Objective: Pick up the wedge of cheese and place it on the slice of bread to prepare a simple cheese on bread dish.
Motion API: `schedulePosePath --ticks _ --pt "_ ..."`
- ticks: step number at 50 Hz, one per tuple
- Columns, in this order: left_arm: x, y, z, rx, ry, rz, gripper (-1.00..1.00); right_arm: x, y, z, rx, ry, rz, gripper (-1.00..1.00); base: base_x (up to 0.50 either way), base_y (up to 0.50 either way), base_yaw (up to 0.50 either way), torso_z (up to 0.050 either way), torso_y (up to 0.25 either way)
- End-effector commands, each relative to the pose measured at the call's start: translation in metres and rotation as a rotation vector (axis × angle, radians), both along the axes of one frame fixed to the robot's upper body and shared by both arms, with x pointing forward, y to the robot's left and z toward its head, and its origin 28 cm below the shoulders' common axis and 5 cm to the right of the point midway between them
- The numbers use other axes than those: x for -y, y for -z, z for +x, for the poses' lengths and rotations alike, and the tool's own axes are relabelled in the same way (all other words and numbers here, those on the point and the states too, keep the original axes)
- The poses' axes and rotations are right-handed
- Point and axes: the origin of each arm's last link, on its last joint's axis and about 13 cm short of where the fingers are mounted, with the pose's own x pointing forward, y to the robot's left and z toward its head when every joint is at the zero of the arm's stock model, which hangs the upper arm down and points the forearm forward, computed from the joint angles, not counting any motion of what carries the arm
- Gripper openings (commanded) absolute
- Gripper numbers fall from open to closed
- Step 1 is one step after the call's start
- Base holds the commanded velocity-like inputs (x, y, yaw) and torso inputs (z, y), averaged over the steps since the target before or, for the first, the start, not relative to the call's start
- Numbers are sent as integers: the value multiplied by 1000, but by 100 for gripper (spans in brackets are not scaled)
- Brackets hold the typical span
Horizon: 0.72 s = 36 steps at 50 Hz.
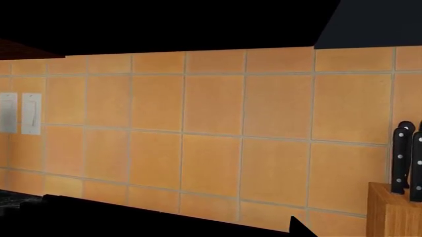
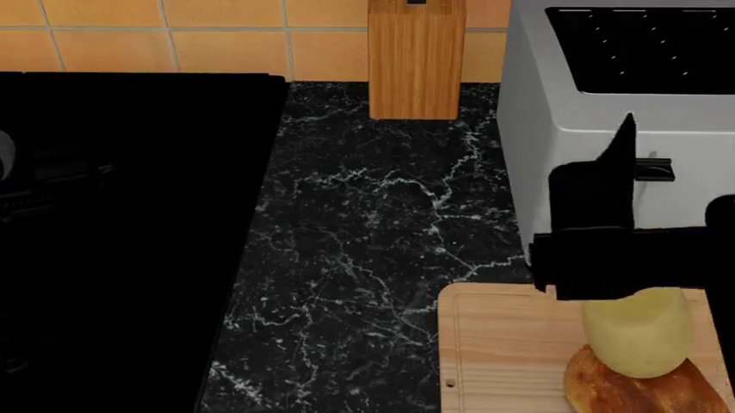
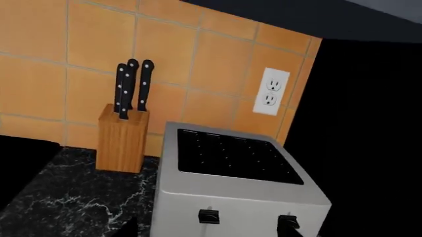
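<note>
Cheese: I see the wedge of cheese [image 2: 639, 341], a pale yellow stubby piece, at the lower right of the head view, its lower end touching the top of the bread.
Bread: the slice of bread [image 2: 638, 389] is a golden-brown crusty loaf at the bottom right edge of the head view, partly cut off by the frame, lying on the cutting board.
Cutting board: the light wooden cutting board [image 2: 502, 357] fills the lower right corner of the head view, resting on the surface just in front of the toaster.
Right end effector: a dark silhouette [image 2: 626, 258] sits directly over the cheese, its lower edge meeting the top of the piece. It renders almost black, so I cannot tell how far apart the jaws stand or whether they grip the cheese.
Left end effector: I see only black shapes along the frame edges of the left wrist view; I cannot tell its state.
Surface: black marble with white veins [image 2: 367, 241], running up the middle of the head view.
Toaster: a silver toaster [image 2: 597, 112] at the upper right of the head view; in the right wrist view it takes the lower centre.
Knife block: a wooden knife block [image 2: 416, 56] at top centre of the head view, against the orange tiled wall [image 1: 211, 123], with black handles standing out of it.
Outlet: a white outlet [image 3: 271, 92] on the wall in the right wrist view, above the toaster.
</note>
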Motion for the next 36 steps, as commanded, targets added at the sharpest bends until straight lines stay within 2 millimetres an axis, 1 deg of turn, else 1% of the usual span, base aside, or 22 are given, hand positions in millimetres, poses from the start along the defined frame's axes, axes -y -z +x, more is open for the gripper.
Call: schedulePosePath --ticks 1,3,6,11,23,36 --pt "0 -1 0 2 1 -1 100 -12 -47 -29 121 9 -104 100 0 0 0 0 0" --pt "0 -1 0 1 0 0 100 -15 -52 -33 134 10 -121 100 0 0 0 0 0" --pt "0 0 0 4 0 -1 100 -23 -64 -46 155 12 -170 100 0 0 0 0 0" --pt "0 0 0 4 3 -1 100 -21 -68 -50 182 6 -188 100 0 0 0 0 0" --pt "0 0 0 4 4 -1 100 -23 -65 -55 205 -13 -191 100 0 0 0 0 0" --pt "0 0 -1 6 1 0 100 -25 -63 -54 201 -17 -177 100 0 0 0 0 0"
